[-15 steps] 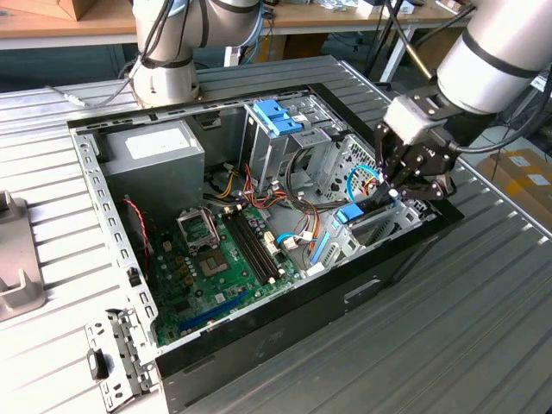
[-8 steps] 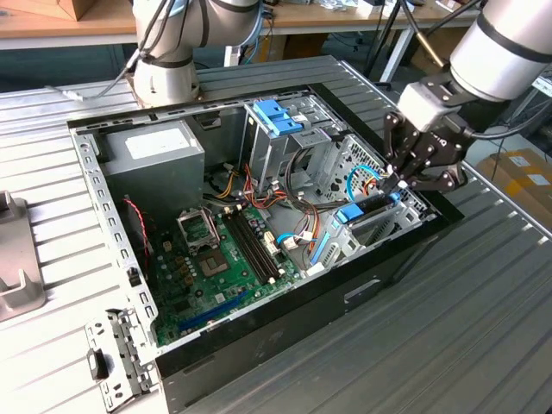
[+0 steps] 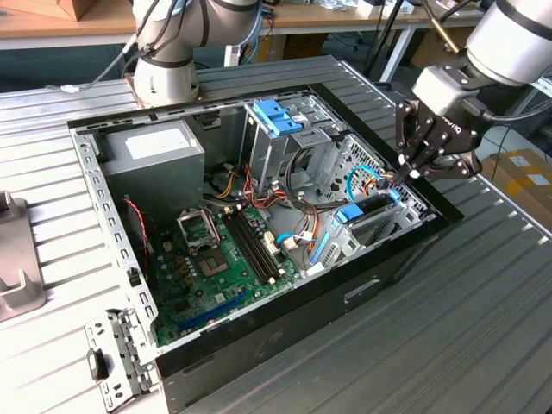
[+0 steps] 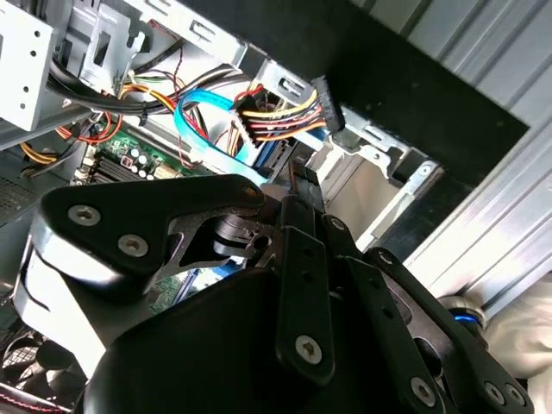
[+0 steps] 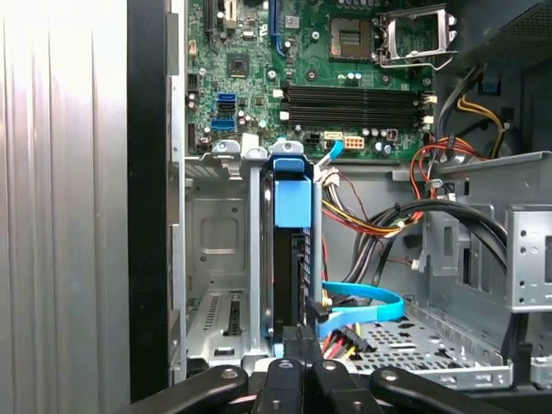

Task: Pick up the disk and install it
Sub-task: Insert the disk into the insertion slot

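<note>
Ribbed grey metal tabletop fills the lower right of the exterior view, its long grooves running under the open computer case, which lies on its side with a black outer wall facing the camera. At the left edge of that frame a pale grey stand sits on the same surface, and a loose perforated metal bracket lies at the lower left beside the case corner. Along the top of the frame run wooden workbenches with cables hanging below, and cardboard boxes stand at the right edge. The robot's base is mounted behind the case at upper centre.

Inside, a green motherboard covers the floor, with a grey power-supply box at upper left. The disk stands on edge in a drive bay at the case's right end, blue bracket on top; in the first wrist view it appears as a dark upright slab with a blue tab, a blue data cable beside it.

The gripper hangs over that bay, fingertips drawn close together just above the disk's far end; whether they pinch anything cannot be told.
</note>
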`<state>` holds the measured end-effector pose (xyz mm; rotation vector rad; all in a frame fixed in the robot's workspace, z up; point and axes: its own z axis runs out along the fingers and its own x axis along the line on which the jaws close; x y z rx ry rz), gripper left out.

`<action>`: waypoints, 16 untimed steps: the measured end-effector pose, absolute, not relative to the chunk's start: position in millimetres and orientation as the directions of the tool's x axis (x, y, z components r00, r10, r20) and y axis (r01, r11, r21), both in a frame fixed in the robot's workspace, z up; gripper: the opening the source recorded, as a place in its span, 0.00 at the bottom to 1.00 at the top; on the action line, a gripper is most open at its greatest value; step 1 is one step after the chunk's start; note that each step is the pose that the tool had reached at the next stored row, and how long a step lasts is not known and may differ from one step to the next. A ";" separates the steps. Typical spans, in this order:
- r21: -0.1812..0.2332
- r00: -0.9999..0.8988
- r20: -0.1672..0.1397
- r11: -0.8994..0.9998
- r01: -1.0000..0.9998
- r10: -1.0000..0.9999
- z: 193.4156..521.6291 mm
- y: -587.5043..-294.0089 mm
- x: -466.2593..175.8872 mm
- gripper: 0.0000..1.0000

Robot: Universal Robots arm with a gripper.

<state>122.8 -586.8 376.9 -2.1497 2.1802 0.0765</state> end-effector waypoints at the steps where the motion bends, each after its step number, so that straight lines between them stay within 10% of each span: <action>1: -0.019 -0.013 -0.091 0.015 -1.000 -0.996 379.2 -586.9 127.8 0.10; 16: 0.001 -0.015 -0.092 0.015 -1.000 -0.996 381.6 -586.8 161.4 0.10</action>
